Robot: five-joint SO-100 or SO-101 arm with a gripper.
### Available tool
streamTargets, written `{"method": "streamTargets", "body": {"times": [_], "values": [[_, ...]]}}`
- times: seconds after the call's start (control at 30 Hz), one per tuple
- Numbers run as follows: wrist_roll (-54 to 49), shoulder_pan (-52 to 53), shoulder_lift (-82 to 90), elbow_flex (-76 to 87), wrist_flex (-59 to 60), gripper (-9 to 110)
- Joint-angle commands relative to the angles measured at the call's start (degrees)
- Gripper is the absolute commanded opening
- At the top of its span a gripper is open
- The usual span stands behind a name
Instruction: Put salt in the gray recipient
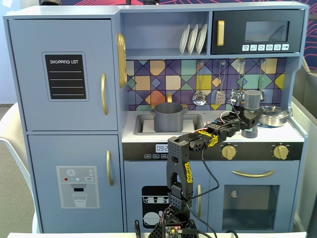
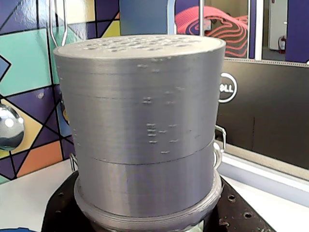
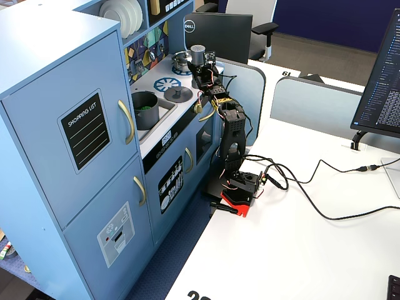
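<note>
1. My gripper (image 1: 246, 118) is clamped around the salt (image 1: 252, 100), upright over the stove's right side.
2. Wrist view: salt (image 2: 145, 125) fills everything (fingers mostly hidden).
3. Gray recipient (image 1: 169, 117) sits in the sink, well apart.

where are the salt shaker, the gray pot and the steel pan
salt shaker (image 1: 252, 99), fixed view, on its upper body
gray pot (image 1: 169, 119), fixed view, on its front wall
steel pan (image 1: 273, 116), fixed view, on its shiny side
</note>
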Motion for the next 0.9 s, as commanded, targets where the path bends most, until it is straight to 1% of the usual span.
{"method": "streamTargets", "body": {"times": [0.0, 0.1, 0.2, 0.27, 0.33, 0.37, 0.4, 0.47, 0.53, 0.57, 0.63, 0.67, 0.7, 0.77, 0.87], "values": [[-0.18, 0.53, 1.23, 0.35, -2.29, 7], [0.88, 1.32, 2.37, 1.93, -2.37, 26], [-0.7, 1.93, 4.13, 2.9, -2.11, 43], [-2.02, 2.46, 6.59, 3.6, -1.05, 50], [-2.72, 3.25, 11.87, 6.15, 0.0, 51], [-2.81, 3.69, 15.38, 8.0, 1.49, 50], [-3.34, 3.96, 20.04, 10.02, 5.1, 47], [-3.69, 3.52, 31.64, 14.41, 16.61, 40], [-4.22, 1.05, 44.3, 17.58, 32.61, 28], [-5.89, -1.14, 49.92, 18.46, 41.22, 20], [-12.04, -8.26, 60.03, 19.78, 59.5, 4], [-12.3, -13.18, 64.25, 20.39, 67.41, 0], [-10.63, -18.81, 67.85, 21.36, 73.74, 0], [-8.0, -29.0, 73.92, 25.49, 82.35, 0], [-2.46, -39.46, 79.19, 35.68, 86.66, 0]]}}
